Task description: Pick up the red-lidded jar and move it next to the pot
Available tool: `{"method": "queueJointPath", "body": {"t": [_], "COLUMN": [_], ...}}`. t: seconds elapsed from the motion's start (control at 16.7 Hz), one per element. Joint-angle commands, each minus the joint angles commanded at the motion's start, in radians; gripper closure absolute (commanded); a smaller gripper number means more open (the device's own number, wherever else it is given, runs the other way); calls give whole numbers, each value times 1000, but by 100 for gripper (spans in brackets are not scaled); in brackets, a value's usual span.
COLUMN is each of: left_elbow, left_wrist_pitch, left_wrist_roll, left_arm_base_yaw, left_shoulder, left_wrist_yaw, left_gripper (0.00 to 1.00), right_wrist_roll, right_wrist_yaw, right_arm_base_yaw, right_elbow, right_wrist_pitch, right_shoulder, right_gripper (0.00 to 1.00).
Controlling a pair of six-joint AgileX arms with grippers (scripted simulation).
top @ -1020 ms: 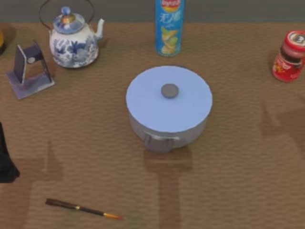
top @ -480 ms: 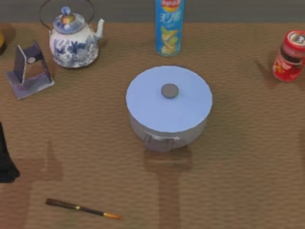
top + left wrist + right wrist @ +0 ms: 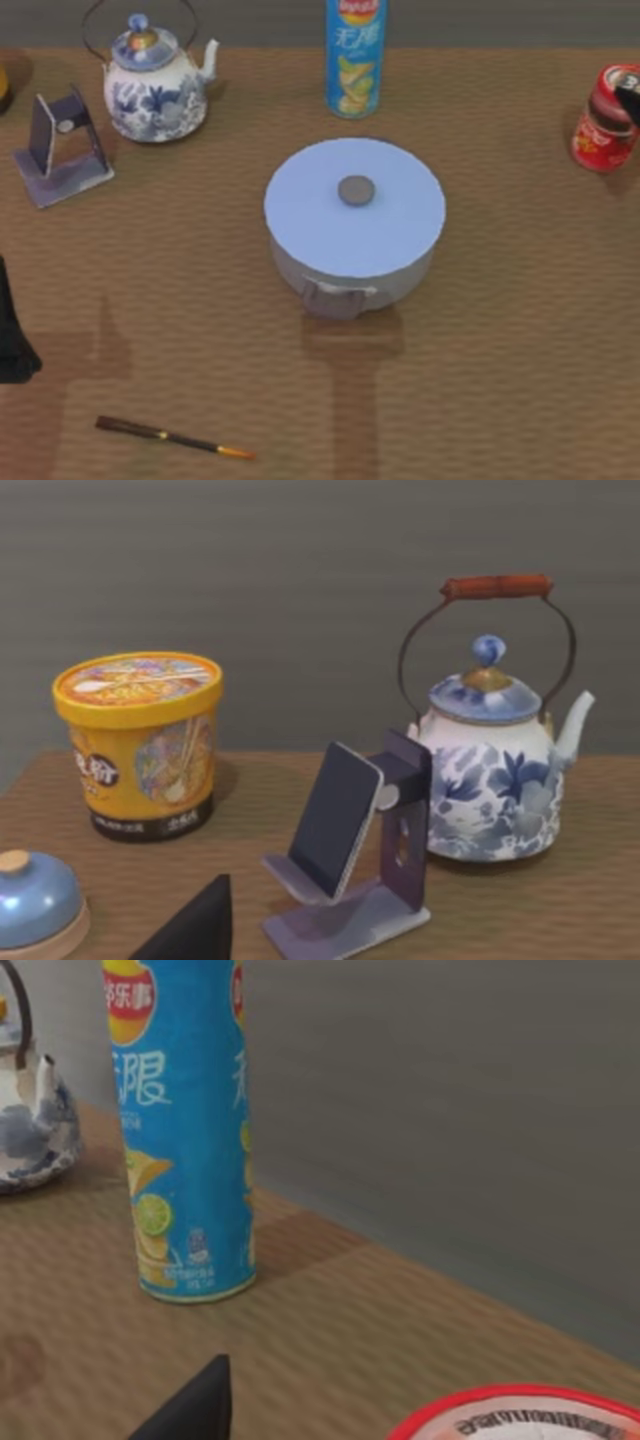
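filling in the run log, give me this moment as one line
phase: approach | right hand: over red-lidded jar, far right, not grasped | pot: centre | left arm: parked, left edge

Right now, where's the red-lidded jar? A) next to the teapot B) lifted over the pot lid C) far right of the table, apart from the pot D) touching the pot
C: the red-lidded jar stands at the table's far right edge, bare table between it and the pot.

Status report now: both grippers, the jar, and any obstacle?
Right gripper at red-lidded jar, top view's far right; not gripped yet. Left arm parked at left edge. Pot central; path between bare.
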Motion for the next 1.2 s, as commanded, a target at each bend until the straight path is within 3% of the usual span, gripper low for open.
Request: {"method": "queueJointPath", "body": {"t": [0.24,0.42,0.72,1.02,1.2], "left_elbow": [0,0,0,0,0], "left_wrist_pitch": [0,0,0,0,0], "left_wrist_roll": [0,0,0,0,0], "left_arm_base_yaw": [0,0,0,0,0], "left_shoulder": [0,0,0,0,0], "left_wrist_yaw": [0,0,0,0,0], "left_gripper": [0,0,0,0,0], "right_wrist_roll": [5,7,6,-5,-7], "right_wrist_yaw": [-93,-114,-109,-29,-16], "right_arm_base_yaw": [-25,-31,-23,54,67], "right_elbow": [109,133,134,214,227], "right_wrist_pitch": [91,112,107,47,37], "right_shoulder": [195,240,239,268,273], "right_gripper": [0,0,0,0,0]}}
